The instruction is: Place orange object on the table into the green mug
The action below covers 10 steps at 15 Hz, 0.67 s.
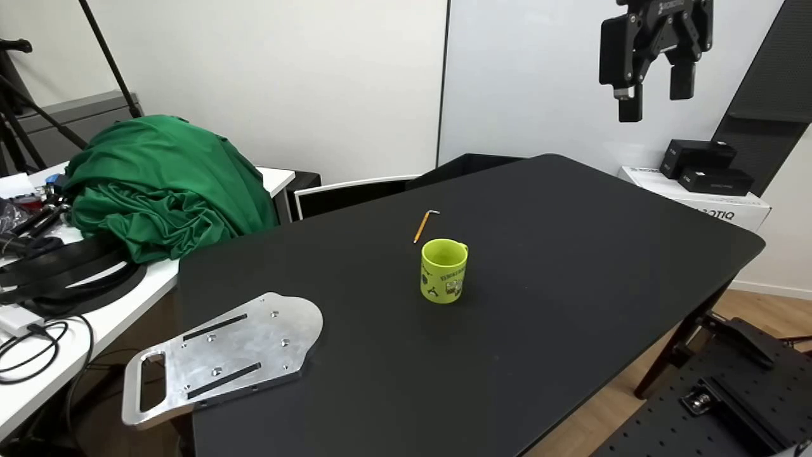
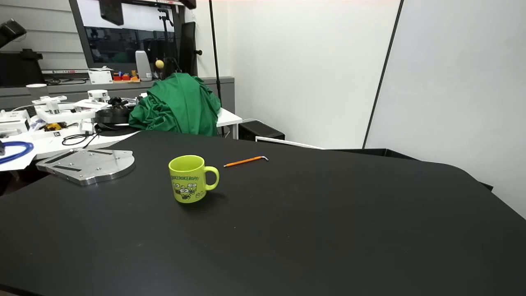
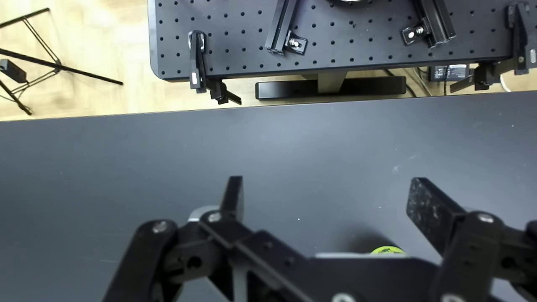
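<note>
The orange object (image 1: pixel 421 227) is a thin stick with a bent metallic end, lying flat on the black table (image 1: pixel 539 209). It also shows in an exterior view (image 2: pixel 245 161). The lime-green mug (image 1: pixel 443 271) stands upright close to it, apart from it, with its handle (image 2: pixel 212 178) at the right. In the wrist view only a small part of the mug (image 3: pixel 388 250) shows behind the gripper body; the orange object is out of view there. My gripper (image 1: pixel 656 101) is open and empty, high above the table. Its fingers (image 3: pixel 329 197) are wide apart in the wrist view.
A flat metal plate with a handle (image 1: pixel 247 346) lies at the table's edge. A heap of green cloth (image 1: pixel 158 184) sits on a cluttered white side table (image 1: pixel 114 320). A perforated black platform (image 3: pixel 352 42) stands beyond the table's edge. White and black boxes (image 1: pixel 717 190) stand behind.
</note>
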Available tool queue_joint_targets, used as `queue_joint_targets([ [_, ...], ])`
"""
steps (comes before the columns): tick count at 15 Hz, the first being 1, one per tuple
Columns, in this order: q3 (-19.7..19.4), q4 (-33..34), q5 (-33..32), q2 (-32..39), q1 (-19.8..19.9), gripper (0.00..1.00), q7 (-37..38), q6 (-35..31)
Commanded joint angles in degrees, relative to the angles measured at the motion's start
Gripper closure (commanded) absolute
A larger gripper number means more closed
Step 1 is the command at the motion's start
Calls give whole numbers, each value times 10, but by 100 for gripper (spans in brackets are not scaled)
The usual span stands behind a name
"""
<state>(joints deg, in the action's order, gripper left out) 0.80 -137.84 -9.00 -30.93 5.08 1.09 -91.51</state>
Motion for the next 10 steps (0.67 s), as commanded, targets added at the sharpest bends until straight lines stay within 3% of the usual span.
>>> queue_joint_targets([
  [1,-8,1,-3,0,-10,0,4,2],
  [10,-17,17,-9,31,-6,0,-4,-26],
])
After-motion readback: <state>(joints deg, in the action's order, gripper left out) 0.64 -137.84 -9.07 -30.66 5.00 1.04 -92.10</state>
